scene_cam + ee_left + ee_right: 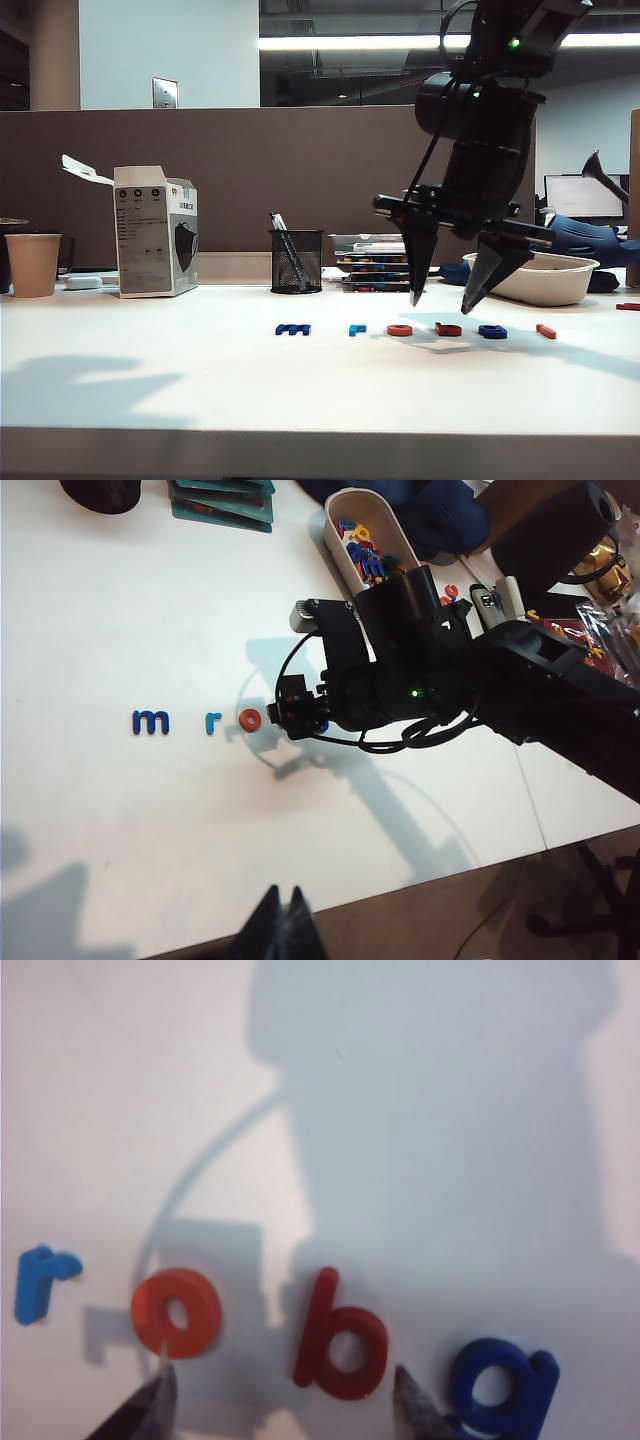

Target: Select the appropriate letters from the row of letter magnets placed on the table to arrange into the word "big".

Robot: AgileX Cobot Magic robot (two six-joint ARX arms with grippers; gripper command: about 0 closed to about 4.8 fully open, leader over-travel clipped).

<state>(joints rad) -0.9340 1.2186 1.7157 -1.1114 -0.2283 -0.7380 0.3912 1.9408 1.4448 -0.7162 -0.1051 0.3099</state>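
White table [150, 380] spreads wide and bare around the row of letter magnets [415, 329]. My right gripper [282, 1400] hangs above it, jaws spread, straddling the red b [340, 1340]; picking it looks the step, so I must sink and pinch. My left gripper [283, 932] waits pressed together, near the table's front edge.

White table [150, 370]; dark blue "m" [293, 329], light blue "r" [40, 1280], orange ring [180, 1312], red "b" [340, 1345], dark blue "g" [500, 1385], orange bar [546, 331].
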